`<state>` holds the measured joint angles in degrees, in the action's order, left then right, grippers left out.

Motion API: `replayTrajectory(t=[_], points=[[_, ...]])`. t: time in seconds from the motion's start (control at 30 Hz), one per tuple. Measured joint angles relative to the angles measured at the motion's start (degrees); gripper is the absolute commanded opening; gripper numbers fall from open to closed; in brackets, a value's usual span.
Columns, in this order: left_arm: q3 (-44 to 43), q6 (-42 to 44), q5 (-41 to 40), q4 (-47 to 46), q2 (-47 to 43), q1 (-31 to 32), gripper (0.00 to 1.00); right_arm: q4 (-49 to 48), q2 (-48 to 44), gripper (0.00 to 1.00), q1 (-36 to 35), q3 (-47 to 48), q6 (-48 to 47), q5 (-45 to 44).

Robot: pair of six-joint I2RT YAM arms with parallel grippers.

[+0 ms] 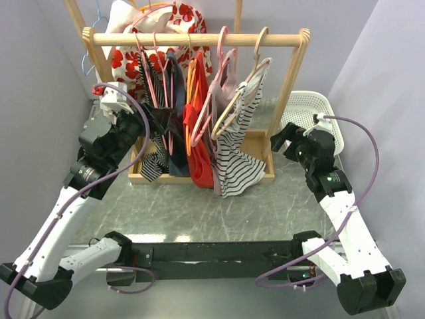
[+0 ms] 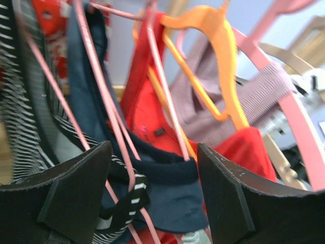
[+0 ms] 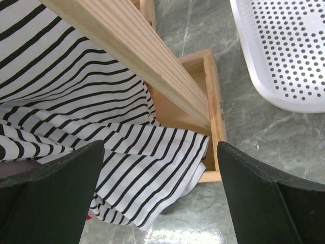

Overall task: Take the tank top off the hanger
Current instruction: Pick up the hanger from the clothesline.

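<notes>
**Top view.** Nearest, along the bottom edge, sit the two arm bases. Both arms reach up the frame across a grey marbled table [image 1: 199,209] to a wooden clothes rack [image 1: 199,38]. The left gripper [image 1: 145,123], at centre left, is pushed in among the dark garments at the left end of the rail. The right gripper [image 1: 282,141], at centre right, hangs apart from the clothes, beside a white perforated basket [image 1: 317,105]. Across the rail from the left hang a red-and-white floral garment [image 1: 126,63], a dark striped garment [image 1: 154,163], the navy tank top [image 1: 178,136], a red top [image 1: 199,149] and a black-and-white striped top [image 1: 238,166].

**Left wrist view.** Only this view shows the grip up close. The two black fingers [image 2: 66,198] fill the lower corners and stand apart, clamped on nothing. Between them hang the navy tank top [image 2: 172,195], which is on its pink wire hanger [image 2: 101,86], and a black strap with white stripes [image 2: 127,198]. Behind are an orange hanger [image 2: 213,56] and a ribbed mauve top [image 2: 259,96]. A small dark tag on the red top [image 2: 147,109] is too blurred to read.

**Right wrist view.** The right gripper [image 3: 161,152] is spread wide and holds nothing. Below it lie the striped top [image 3: 76,101], a slanting wooden post of the rack [image 3: 137,51], the rack's box-shaped base [image 3: 213,101] and the basket [image 3: 284,46] at upper right. A small mark on the base is too small to read.
</notes>
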<state>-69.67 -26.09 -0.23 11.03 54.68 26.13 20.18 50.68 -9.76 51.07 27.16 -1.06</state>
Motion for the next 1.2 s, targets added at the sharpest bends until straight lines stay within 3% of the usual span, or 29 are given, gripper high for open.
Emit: replayTrajectory(t=[0.5, 1.2], points=[[0.61, 1.88, -17.09, 0.07, -9.81, 3.21, 0.67, -0.07, -0.02, 1.0, 0.0, -1.99, 0.44, -0.31], [2.91, 3.39, -31.17, 0.31, -1.2, 13.09, 0.54, 0.04, -0.24, 1.0, 0.0, -2.01, 0.85, -1.03]])
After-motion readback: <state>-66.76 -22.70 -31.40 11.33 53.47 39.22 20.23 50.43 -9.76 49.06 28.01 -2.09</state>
